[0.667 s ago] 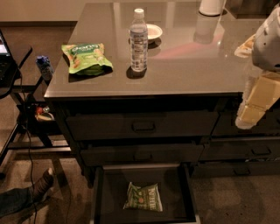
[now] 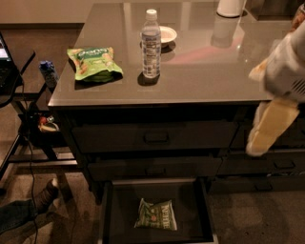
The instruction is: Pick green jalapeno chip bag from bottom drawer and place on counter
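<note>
- The gripper (image 2: 266, 129) hung at the right edge of the scene, in front of the right end of the cabinet and above counter height. Its pale yellowish end pointed down and slightly to the left.
- Motion smear covered it, but it was fully open and had hold of nothing.
- The white arm housing (image 2: 287, 66) rose behind it, up and to the right, overlapping the near right corner of the counter (image 2: 205, 76).
- The green jalapeno chip bag (image 2: 156, 215) lay flat on the dark floor of the bottom drawer (image 2: 191, 209), well apart from the gripper, lower and to its left.
- That drawer stood pulled out toward the near side. The bag sat near its middle, a little left of centre, clear of the pale rim.
- Above it, the middle drawer (image 2: 155, 167) and the top drawer (image 2: 155, 137) were closed.
- On the glossy counter a clear water bottle (image 2: 151, 44) stood upright, left of centre.
- A brighter green snack bag (image 2: 94, 63) lay to the left of the bottle, near the left edge.
- A small white bowl (image 2: 167, 34) sat just beyond the bottle, to its right.
- A white upright container (image 2: 230, 7) stood at the far edge.
- Left of the cabinet was a black side table (image 2: 16, 66), with a small blue object (image 2: 47, 72) beside it.
- A person's socked foot (image 2: 45, 195) rested on the floor at the near left.
</note>
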